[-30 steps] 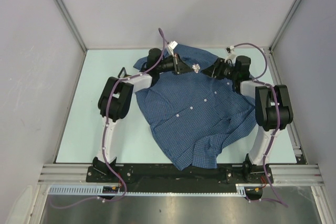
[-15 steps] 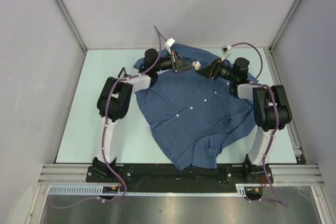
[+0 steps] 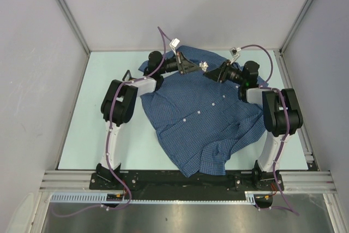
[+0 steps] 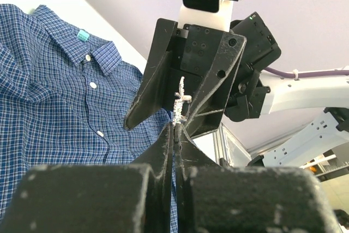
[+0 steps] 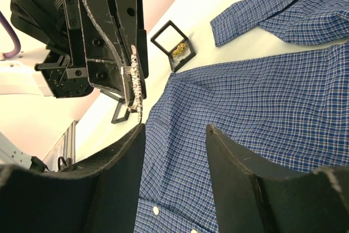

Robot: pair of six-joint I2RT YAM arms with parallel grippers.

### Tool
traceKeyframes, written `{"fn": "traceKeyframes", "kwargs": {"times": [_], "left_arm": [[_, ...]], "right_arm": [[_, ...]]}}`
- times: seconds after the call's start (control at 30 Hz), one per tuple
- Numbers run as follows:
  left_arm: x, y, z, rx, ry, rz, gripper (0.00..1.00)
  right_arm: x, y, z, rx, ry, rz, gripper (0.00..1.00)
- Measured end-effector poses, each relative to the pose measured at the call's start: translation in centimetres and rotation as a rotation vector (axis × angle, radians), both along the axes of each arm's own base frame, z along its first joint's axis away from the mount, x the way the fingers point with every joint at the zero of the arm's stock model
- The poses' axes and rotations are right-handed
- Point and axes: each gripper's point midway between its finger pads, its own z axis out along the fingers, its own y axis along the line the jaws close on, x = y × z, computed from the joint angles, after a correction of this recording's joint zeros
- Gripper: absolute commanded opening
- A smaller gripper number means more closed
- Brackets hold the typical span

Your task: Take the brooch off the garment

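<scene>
The brooch [image 4: 180, 102] stands upright in the middle of the left wrist view, pinched at its lower end by the left gripper [image 4: 174, 129], whose fingers are pressed together on it with no gap showing. In the top view that puts it at upper centre, above the collar end of the shirt [image 3: 202, 118], which lies spread and rumpled over the table [image 3: 103, 64]. It looks clear of the cloth, though whether its pin has fully left the weave is too small to tell. The right gripper [image 5: 175, 129] faces it from just beside, jaws partly open and holding nothing. The brooch seems a small, light, stiff piece of silvery metal with glinting stones: likely slippery, easily twisted out of a grip, and with a thin pin that could bend or snag. The narrow stem is the place to hold it, not the stones. The shirt is limp and would lift with any snag. A small black case [image 5: 174, 47] sits at the upper middle of the right wrist view.
</scene>
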Motion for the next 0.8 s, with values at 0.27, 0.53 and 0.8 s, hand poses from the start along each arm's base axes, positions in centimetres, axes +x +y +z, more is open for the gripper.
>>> {"fn": "traceKeyframes", "kwargs": {"times": [0.27,0.53,0.8], "left_arm": [[0.2,0.1,-0.4,0.008,0.018,0.004,0.00],[0.4,0.1,-1.7,0.034,0.063,0.014,0.00],[0.5,0.1,-2.0,0.040,0.073,0.014,0.00]], "right_arm": [[-0.2,0.2,0.9,0.029,-0.026,0.007,0.47],[-0.2,0.4,1.9,0.050,-0.055,0.002,0.47],[0.2,0.5,1.8,0.049,-0.054,-0.022,0.44]]}}
